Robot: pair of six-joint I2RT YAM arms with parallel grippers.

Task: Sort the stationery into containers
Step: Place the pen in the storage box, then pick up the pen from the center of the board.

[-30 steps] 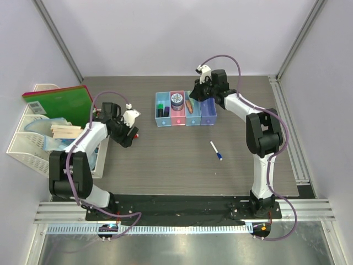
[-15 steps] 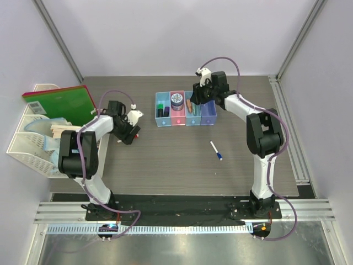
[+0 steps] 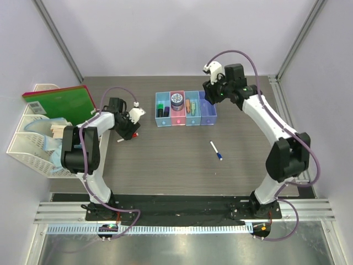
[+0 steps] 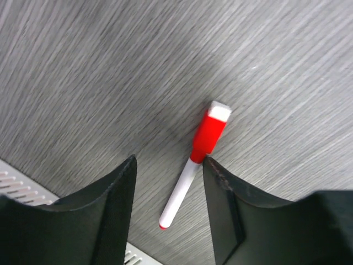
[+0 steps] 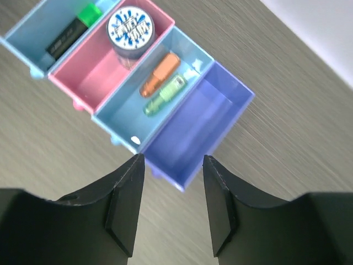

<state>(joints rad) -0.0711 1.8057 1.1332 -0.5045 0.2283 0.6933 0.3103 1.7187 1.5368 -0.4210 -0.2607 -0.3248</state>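
The containers (image 3: pixel 208 117) are a row of four joined bins at the table's middle back. The left blue bin holds a black highlighter (image 5: pixel 70 32). A round blue jar (image 5: pixel 130 30) sits in the pink bin. The second blue bin (image 5: pixel 122 118) holds an orange item (image 5: pixel 160 74) and a small green highlighter (image 5: pixel 164 95). The purple bin (image 5: pixel 193 124) has nothing in it. My right gripper (image 5: pixel 174 163) hovers open over that bin's near corner. My left gripper (image 4: pixel 168 165) is open astride a red-capped white marker (image 4: pixel 194 163) lying on the table, its right finger at the cap. A blue-capped marker (image 3: pixel 215 150) lies right of centre.
A white mesh organiser (image 3: pixel 30 152) stands at the left edge with a green notebook (image 3: pixel 60 104) and wooden sticks (image 3: pixel 59 131) in it. Its base shows just behind my left fingers (image 4: pixel 16 185). A metal rail (image 3: pixel 289 132) runs along the table's right side.
My right gripper opened, left the orange item in the second blue bin, and drew back to the right. My left gripper came down over the red-capped marker and its jaws narrowed.
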